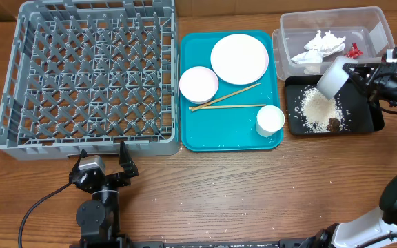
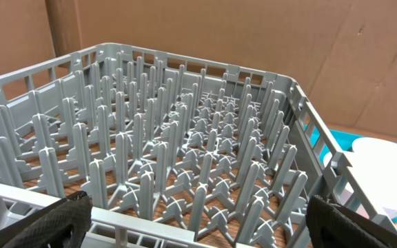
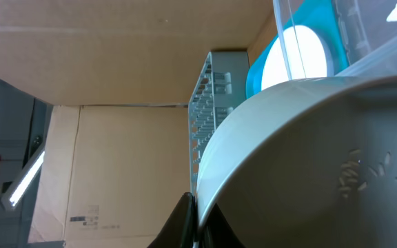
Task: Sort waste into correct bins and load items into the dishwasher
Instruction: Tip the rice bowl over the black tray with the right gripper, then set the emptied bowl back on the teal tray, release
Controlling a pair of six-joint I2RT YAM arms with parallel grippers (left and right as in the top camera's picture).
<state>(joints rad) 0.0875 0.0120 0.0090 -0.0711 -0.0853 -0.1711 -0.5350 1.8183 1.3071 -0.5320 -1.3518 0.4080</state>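
Right gripper: fingers pinching the rim of 1 tilted bowl, held on its side above the black tray; a few grains cling to the bowl's inner wall in the right wrist view.

Left gripper: fingers spread wide, holding nothing, well above the table just in front of the dish rack; rack holds no dishes.

Black tray: rice grains in a loose heap; 1 brown lump at the heap's near edge.

Clear tub: behind the black tray; contains 1 crumpled napkin and 1 red wrapper.

Teal tray: between rack and bins; carries 1 plate, 1 second bowl, 2 chopsticks, 1 cup.

Surroundings: wooden table; cardboard wall behind the rack.
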